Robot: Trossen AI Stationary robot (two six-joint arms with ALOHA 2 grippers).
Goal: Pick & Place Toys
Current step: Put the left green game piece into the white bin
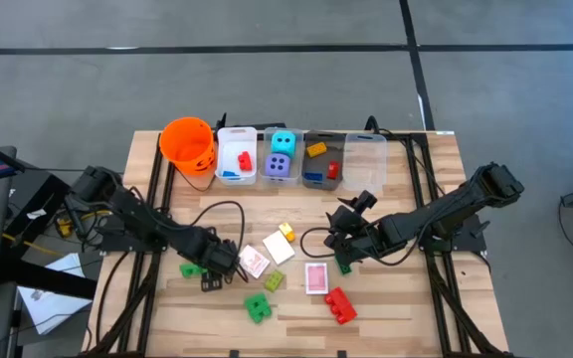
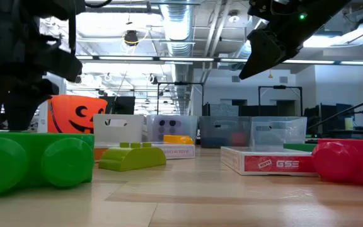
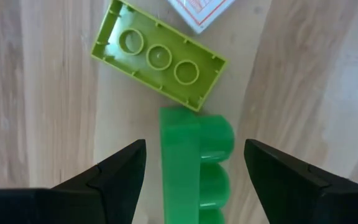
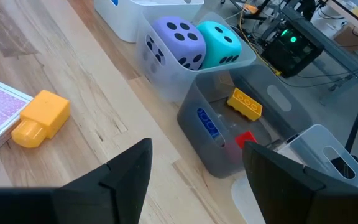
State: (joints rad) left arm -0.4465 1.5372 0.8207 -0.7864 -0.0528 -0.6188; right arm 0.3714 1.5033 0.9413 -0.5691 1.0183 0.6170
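**A:** How many toys are lying loose on the bench (image 1: 406, 308)?

**B:** Three dark green bricks, one (image 1: 258, 307) near the front edge, one (image 1: 190, 269) by the left gripper (image 1: 212, 281) and one by the right gripper; a lime brick (image 1: 273, 281); a yellow brick (image 1: 286, 231); a red brick (image 1: 340, 305). Three card boxes are also lying there: a pink-backed one (image 1: 315, 277), a patterned one (image 1: 254, 262) and a pale one (image 1: 278, 249).

**A:** And the surroundings?

**B:** Pale wooden planks are forming the bench top, grey floor is showing around it, and a workshop ceiling with pipes and lights is showing behind.

**A:** Containers?

**B:** An orange bucket (image 1: 187, 145) is standing at the back left; I cannot tell what is inside. Four clear bins are sitting beside it in a row. The first (image 1: 237, 156) is holding a red and a blue piece, the second (image 1: 281, 157) a cyan die (image 1: 283, 141) and a purple die (image 1: 280, 166), the third (image 1: 322, 161) yellow, red and blue bricks. The fourth (image 1: 365, 159) is showing nothing I can make out.

**A:** The grippers?

**B:** The left gripper is hanging spread open over a green brick (image 3: 194, 165), fingers on either side, not touching. The right gripper (image 1: 346, 261) is hovering open near the bench middle, gripping nothing.
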